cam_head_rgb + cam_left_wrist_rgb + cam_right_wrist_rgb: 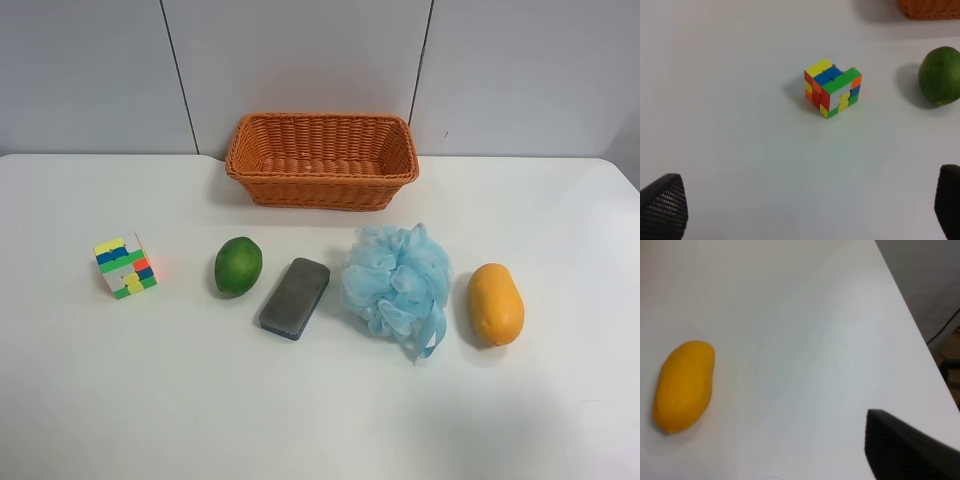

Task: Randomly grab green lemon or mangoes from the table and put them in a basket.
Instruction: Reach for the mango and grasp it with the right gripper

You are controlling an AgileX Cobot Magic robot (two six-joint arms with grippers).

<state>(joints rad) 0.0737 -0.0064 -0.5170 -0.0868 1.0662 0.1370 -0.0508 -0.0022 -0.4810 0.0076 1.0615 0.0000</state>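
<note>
L pincer gaping over table; R pincer can't tell; lemon, mango untouched.

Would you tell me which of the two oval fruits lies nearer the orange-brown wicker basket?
The glossy green oval lemon; the orange-yellow mango lies farther off, beyond the blue bath pouf.

Black jaws w/ dotted-texture pads, rounded on L, angular on R.

A pale grey panelled wall, evenly lit.
</note>
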